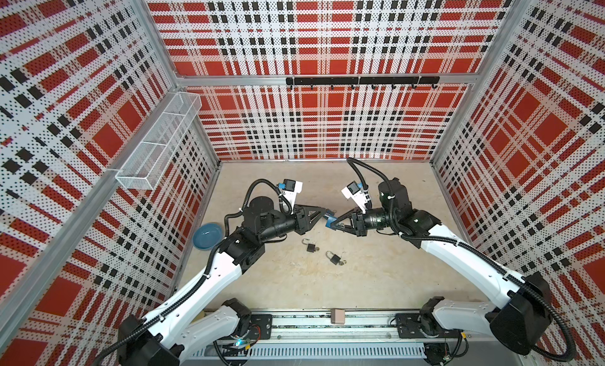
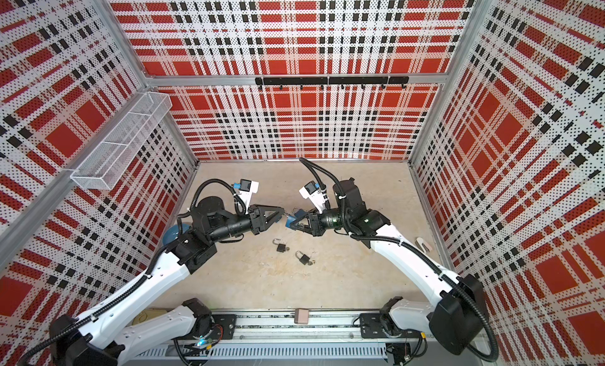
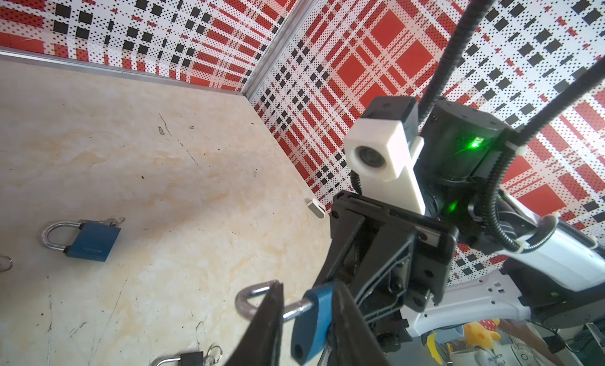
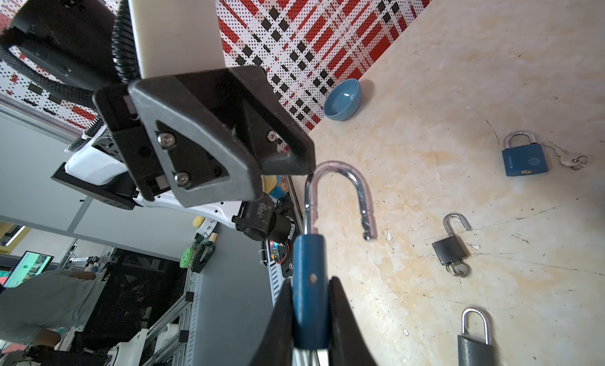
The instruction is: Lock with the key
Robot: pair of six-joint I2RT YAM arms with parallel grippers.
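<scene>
Right gripper (image 4: 310, 282): closed on the body of a blue padlock (image 4: 309, 312), which is held clear of the counter (image 4: 458, 70), lower middle of the right wrist view. Its shackle (image 4: 340, 174) is swung open, the free end out of the body.

Left gripper (image 1: 324, 214): set tip to tip with the right one, mid-frame in both top views. One fingertip (image 4: 291, 158) is seen touching the bend of the shackle. In the left wrist view the jaws are seen part-way apart with a shackle leg between them; whether it is pinched cannot be told.

On the counter, right side of the right wrist view:
- A second blue padlock (image 4: 525, 159) is noted, shut, with a key (image 4: 571, 159) lying just beside it.
- Below it, a black padlock (image 4: 449, 248) is noted, shackle open, a second key (image 4: 457, 268) in its base.
- Another black padlock (image 4: 474, 346) is cut off by the lower edge.

A blue bowl (image 4: 343, 99) is noted against the plaid wall, upper middle.
</scene>
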